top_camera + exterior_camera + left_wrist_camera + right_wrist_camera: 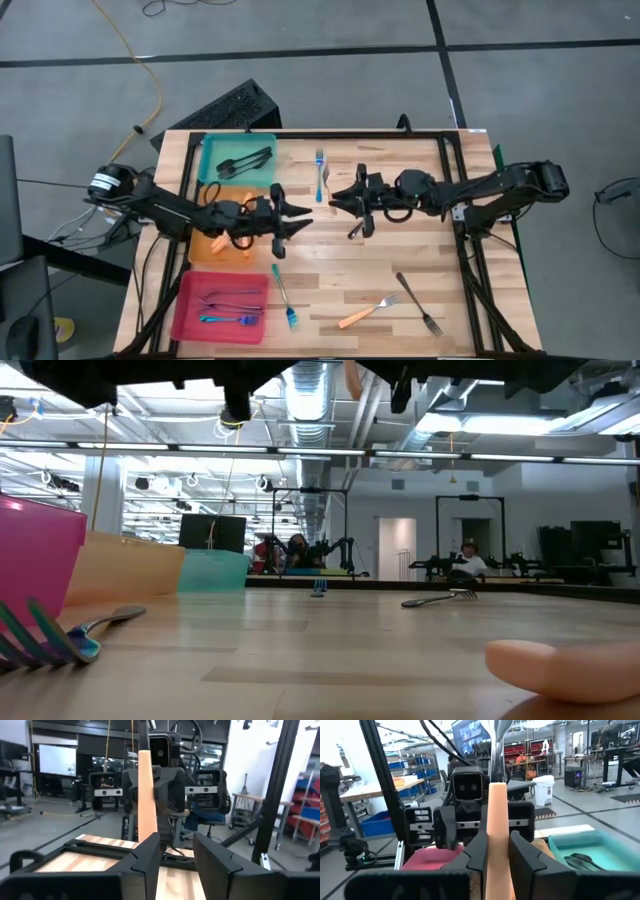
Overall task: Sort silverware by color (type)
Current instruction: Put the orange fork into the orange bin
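1. Right claw, over mid-tabletop: clenched on the orange handle of a fork. Handle sits between both fingers; the metal end sticks out past them.
2. The fork is held in the air and touches no tray. Its long axis runs crosswise to the line between my two claws, not along it.
3. Left claw, just opposite and facing the right: fingers parted with a gap between them. The handle is a short way in front of the fingertips and is not pinched. I count this claw as released.
4. Beyond, under the left arm: orange tray. It lies on the left claw's side, away from the holding claw.
5. Judgement: the left arm is nearer the tray, but the right claw has the fork, so the right must reach across or hand it back.
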Action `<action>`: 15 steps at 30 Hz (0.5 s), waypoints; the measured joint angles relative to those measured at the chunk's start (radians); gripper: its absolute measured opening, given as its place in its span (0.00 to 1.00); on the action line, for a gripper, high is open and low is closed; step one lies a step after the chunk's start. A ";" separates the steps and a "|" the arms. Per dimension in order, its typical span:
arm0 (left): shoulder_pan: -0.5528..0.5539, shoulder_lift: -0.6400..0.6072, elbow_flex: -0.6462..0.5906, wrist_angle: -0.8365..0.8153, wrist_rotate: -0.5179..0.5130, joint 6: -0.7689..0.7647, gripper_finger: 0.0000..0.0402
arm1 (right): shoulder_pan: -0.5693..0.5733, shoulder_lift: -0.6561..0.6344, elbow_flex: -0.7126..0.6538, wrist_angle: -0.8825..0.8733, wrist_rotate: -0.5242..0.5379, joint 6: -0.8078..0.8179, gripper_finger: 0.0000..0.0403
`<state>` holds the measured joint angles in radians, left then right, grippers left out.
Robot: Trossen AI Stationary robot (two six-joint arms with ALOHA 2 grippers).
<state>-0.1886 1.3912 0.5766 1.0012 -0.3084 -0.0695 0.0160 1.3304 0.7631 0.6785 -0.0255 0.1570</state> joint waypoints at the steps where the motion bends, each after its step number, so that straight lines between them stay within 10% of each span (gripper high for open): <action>1: 0.000 0.014 0.017 -0.002 -0.006 0.017 0.28 | 0.005 0.000 0.000 -0.005 0.001 -0.004 0.19; 15: 0.096 0.035 0.118 -0.023 0.217 -0.083 0.31 | 0.059 0.087 0.001 0.035 0.002 -0.053 0.19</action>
<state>-0.0929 1.4261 0.6949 0.9786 -0.0913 -0.1529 0.0746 1.4169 0.7645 0.7139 -0.0231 0.1040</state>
